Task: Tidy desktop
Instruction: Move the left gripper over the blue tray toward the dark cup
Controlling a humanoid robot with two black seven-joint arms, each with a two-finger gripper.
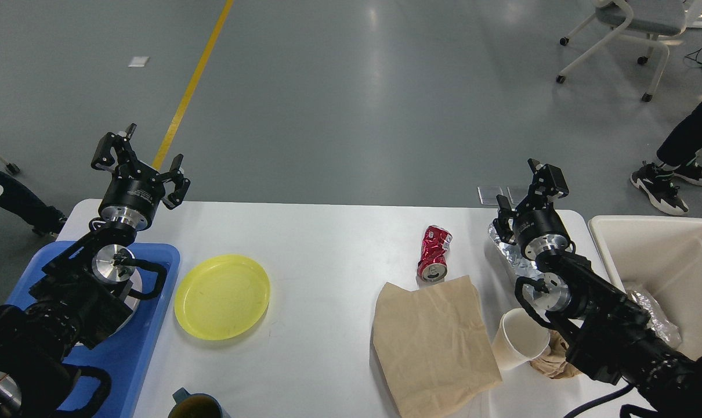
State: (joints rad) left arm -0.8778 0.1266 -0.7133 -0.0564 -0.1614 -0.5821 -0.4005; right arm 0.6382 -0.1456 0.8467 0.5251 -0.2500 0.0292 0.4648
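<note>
The left claw (144,158) hangs released, its fingers spread wide with nothing between them, above the far left corner of the bench (328,244). Below it lies the blue tray (154,325), and just beside the tray a yellow plate (222,296) rests flat. If this claw comes down for the plate, the thin rim lying flush on the smooth bench gives little to bite on, so I judge the plate could skid away or ride up onto the tray edge.

The right claw (525,194) is also released and empty, raised over the far right edge. Directly under its wrist lies a piece of crumpled foil (505,255), partly hidden by the arm. Near it sits a crushed red can (434,253), touching the top edge of a flat brown paper bag (435,342). A white paper cup (519,342) stands upright between bag and forearm, with crumpled brown paper (551,363) to its right. The forearm crosses close over these; a swing toward the cream bin (664,255) could, I think, knock the cup rolling or sweep foil off the bench. The dented can may also slip from a grip.
</note>
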